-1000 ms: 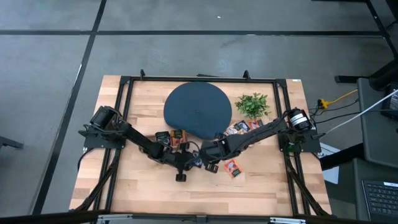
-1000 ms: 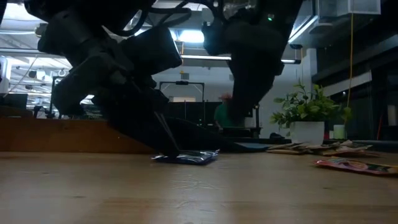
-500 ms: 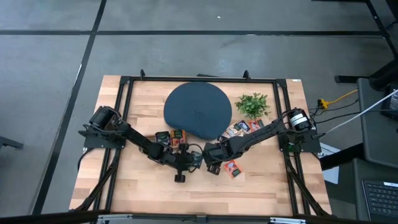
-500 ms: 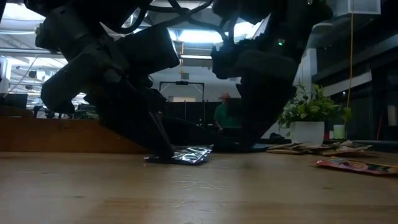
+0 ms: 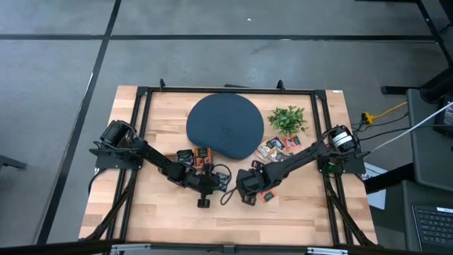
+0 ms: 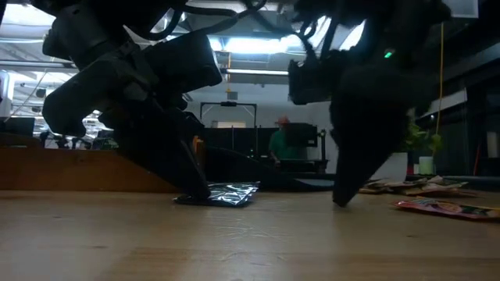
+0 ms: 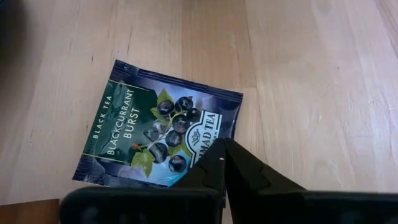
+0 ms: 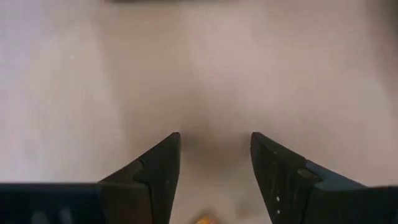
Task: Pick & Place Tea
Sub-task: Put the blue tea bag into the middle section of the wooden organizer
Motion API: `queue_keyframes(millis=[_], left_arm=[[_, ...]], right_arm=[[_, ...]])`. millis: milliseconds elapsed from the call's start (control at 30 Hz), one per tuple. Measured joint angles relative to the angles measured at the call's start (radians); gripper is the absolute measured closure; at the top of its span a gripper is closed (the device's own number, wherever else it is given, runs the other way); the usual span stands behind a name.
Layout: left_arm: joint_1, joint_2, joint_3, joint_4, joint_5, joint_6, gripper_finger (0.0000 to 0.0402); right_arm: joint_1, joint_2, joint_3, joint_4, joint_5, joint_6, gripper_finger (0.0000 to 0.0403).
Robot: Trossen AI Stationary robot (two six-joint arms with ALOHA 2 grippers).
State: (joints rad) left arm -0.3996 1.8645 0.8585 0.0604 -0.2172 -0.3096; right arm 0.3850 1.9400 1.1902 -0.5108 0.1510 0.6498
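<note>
1. Pinching a corner of a dark sachet (image 7: 160, 134), the left end effector (image 7: 221, 158) sits clenched near the middle of the table's (image 5: 163, 212) front half; the left wrist view shows its closed tips on the sachet's edge.
2. That sachet is dark green-black, printed "Blackcurrant Burst" black tea, and lies flat on the wood. The low view shows it (image 6: 223, 195) flat on the table at the left end effector's (image 6: 195, 191) tip.
3. The right end effector (image 8: 211, 180) stands with its fingers spread apart and nothing between them; only bare wood shows in the gap. In the high view it (image 5: 244, 195) is just right of the left one (image 5: 205, 198), tip pointing down at the table.
4. An orange-red sachet (image 5: 267, 196) lies just beside the right end effector, toward the table's right edge.
5. More sachets (image 5: 274, 145) lie in a cluster near the plant (image 5: 287, 118), toward the back right corner.
6. Two sachets (image 5: 195, 155) lie left of centre, beside the left arm and just in front of the disc (image 5: 225, 126).
7. The round dark disc sits at the middle of the back edge; no sachet is visible on it.
</note>
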Motion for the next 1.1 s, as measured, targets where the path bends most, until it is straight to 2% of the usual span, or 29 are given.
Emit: queue_keyframes(millis=[200,333,433,533,667,767,1100], left_arm=[[-0.006,0.000,-0.001,0.002,-0.009,0.001,0.0400],[-0.018,0.001,-0.002,0.002,-0.034,0.016,0.0399],[-0.025,0.002,-0.002,0.002,-0.051,0.030,0.0400],[-0.031,0.002,-0.003,0.001,-0.063,0.043,0.0399],[-0.039,0.002,-0.003,0.001,-0.082,0.058,0.0400],[-0.039,0.003,-0.003,0.002,-0.081,0.069,0.0399],[-0.040,0.003,-0.006,0.040,-0.109,0.111,0.0400]], right_arm=[[0.043,-0.071,0.000,0.060,0.010,0.011,0.0208],[0.071,-0.124,-0.003,0.060,0.126,0.031,0.0208],[0.074,-0.155,-0.037,0.087,0.160,0.071,0.0208],[0.071,-0.169,-0.120,0.215,0.156,0.127,0.0208],[0.040,-0.171,-0.243,0.505,0.089,0.172,0.0208],[0.007,-0.171,-0.316,0.654,0.067,0.212,0.0208],[-0.094,-0.170,-0.373,0.720,0.033,0.288,0.0208]])
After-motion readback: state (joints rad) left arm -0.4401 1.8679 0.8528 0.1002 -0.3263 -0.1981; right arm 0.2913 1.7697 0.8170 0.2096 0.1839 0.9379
